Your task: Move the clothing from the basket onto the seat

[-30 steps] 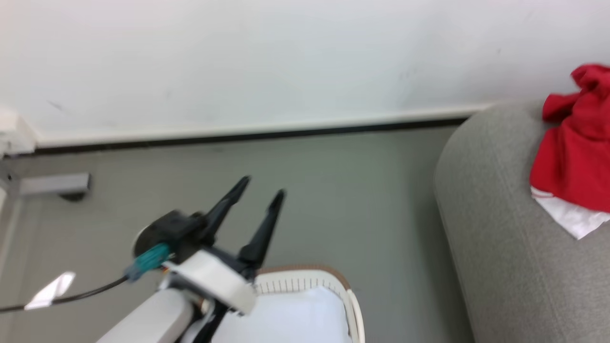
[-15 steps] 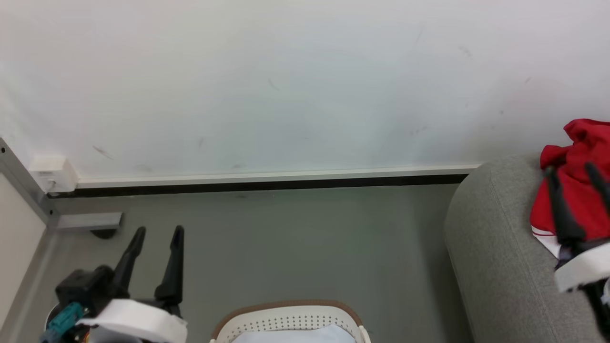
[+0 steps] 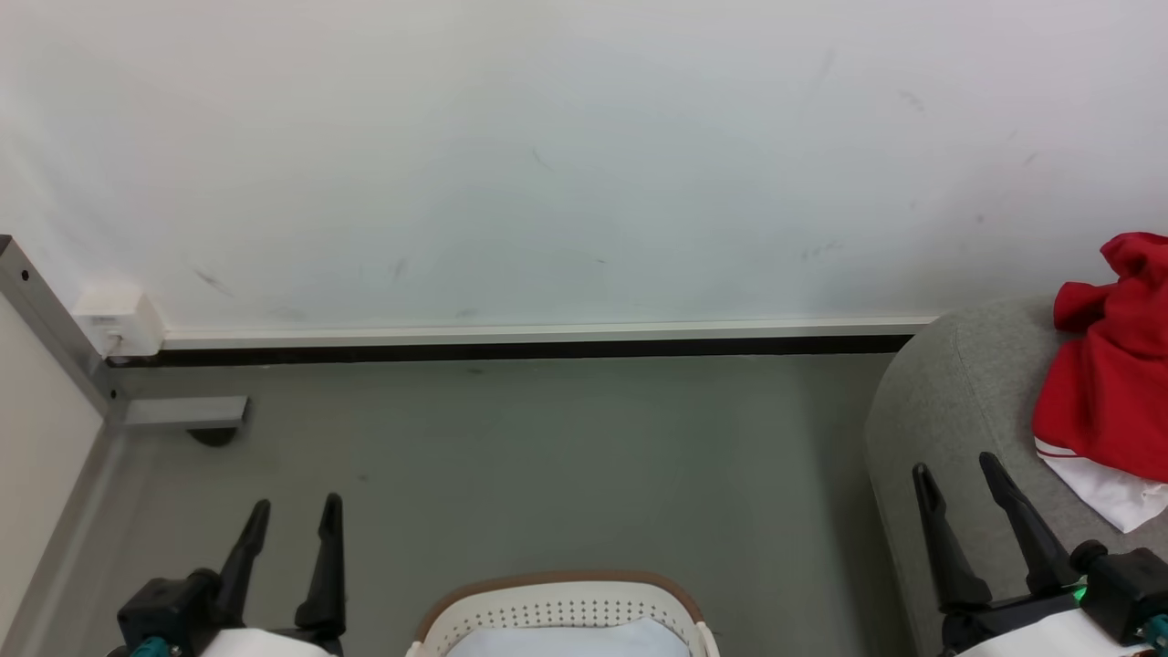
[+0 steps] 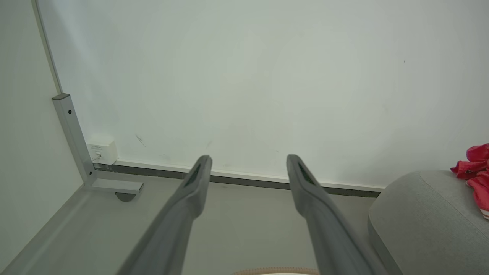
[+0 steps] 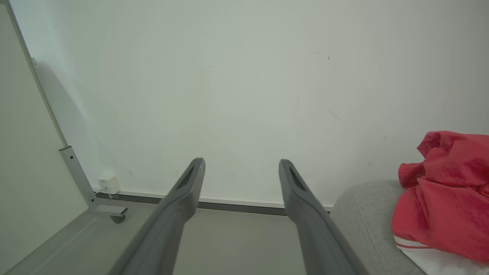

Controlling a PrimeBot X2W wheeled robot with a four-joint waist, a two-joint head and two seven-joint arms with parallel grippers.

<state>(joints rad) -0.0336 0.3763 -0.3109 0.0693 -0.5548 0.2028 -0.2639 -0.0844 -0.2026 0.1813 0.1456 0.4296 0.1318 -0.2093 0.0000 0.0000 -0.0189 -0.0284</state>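
The left gripper (image 3: 297, 505) sits low on the left and the right gripper (image 3: 954, 464) low on the right. Both point forward, fingers spread apart, empty.

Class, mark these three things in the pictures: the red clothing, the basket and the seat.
clothing (image 3: 1109, 392), head view, on its red folds.
basket (image 3: 547, 604), head view, on its perforated wall.
seat (image 3: 967, 392), head view, on its bare rounded edge.

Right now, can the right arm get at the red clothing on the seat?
Probably yes. The right gripper, jaws apart and empty, sits just short of the clothing, which lies exposed on the seat with nothing between them.
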